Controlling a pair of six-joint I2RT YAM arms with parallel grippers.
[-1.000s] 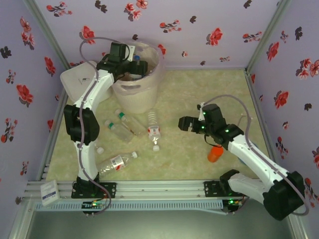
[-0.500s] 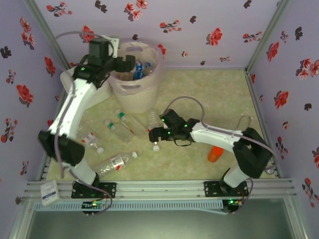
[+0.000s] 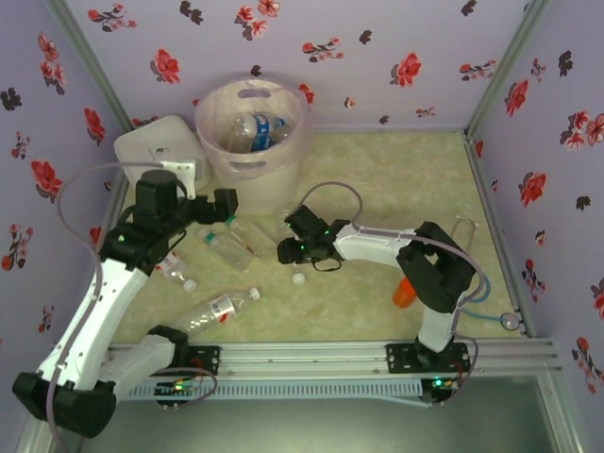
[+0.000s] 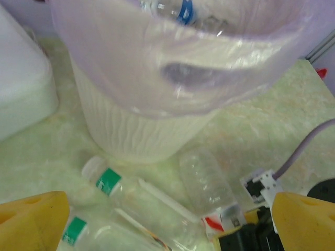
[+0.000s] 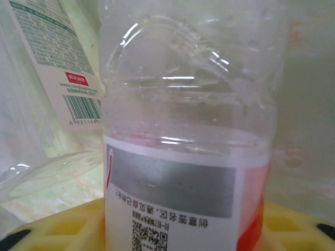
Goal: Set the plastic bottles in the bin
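While the right gripper (image 3: 289, 248) encloses the bottle (image 5: 188, 130) lying before the bin (image 3: 247, 92), I cannot tell if it presses firmly; the thin smooth plastic may squirt out. The left gripper (image 3: 225, 205) is wide open, empty.

We record the bin (image 3: 250, 160) standing at the back of the counter (image 3: 377, 189), with bottles (image 3: 260, 127) lying inside it. The left arm (image 3: 104, 283) holds its left jaws spread apart just in front of the bin. The right arm (image 3: 377, 245) reaches leftward, and its right jaws sit around a white-capped bottle (image 3: 297, 276) on the counter. Several loose bottles (image 3: 226, 243) lie between the arms. An orange cup (image 3: 404, 293) stands beside the right arm.
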